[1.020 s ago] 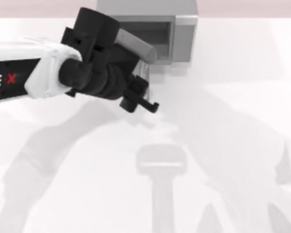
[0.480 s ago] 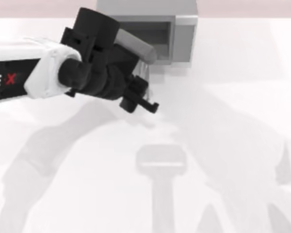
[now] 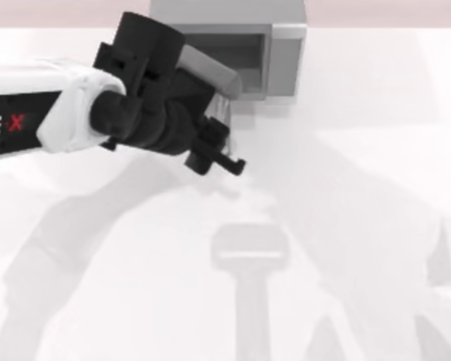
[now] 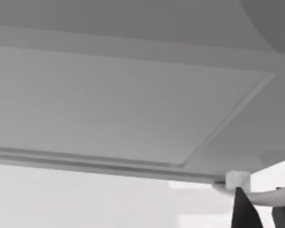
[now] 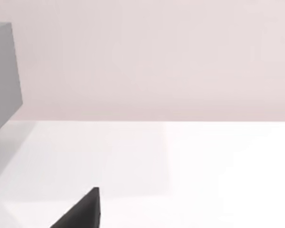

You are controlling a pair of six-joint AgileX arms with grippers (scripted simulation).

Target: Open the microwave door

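The grey microwave (image 3: 225, 11) stands at the table's far middle. The microwave door (image 3: 210, 68) stands swung out to the left, slanting away from the dark cavity (image 3: 237, 49). My left gripper (image 3: 229, 159) is just in front of the door's free edge. In the left wrist view the door (image 4: 123, 104) fills most of the picture. Its pale bar handle (image 4: 266, 195) crosses the left gripper (image 4: 263, 216), which is shut on it. My right gripper (image 5: 88, 211) is out of the top view and shows only as a dark corner in its own wrist view.
The narrow control panel (image 3: 286, 64) faces front at the microwave's right. The white table (image 3: 346, 226) stretches in front and to the right. The right wrist view catches a grey side of the microwave (image 5: 2, 76) and a pink wall (image 5: 156, 57).
The left gripper and the door's free edge have crept very slightly up and to the left. The right arm shows no change.
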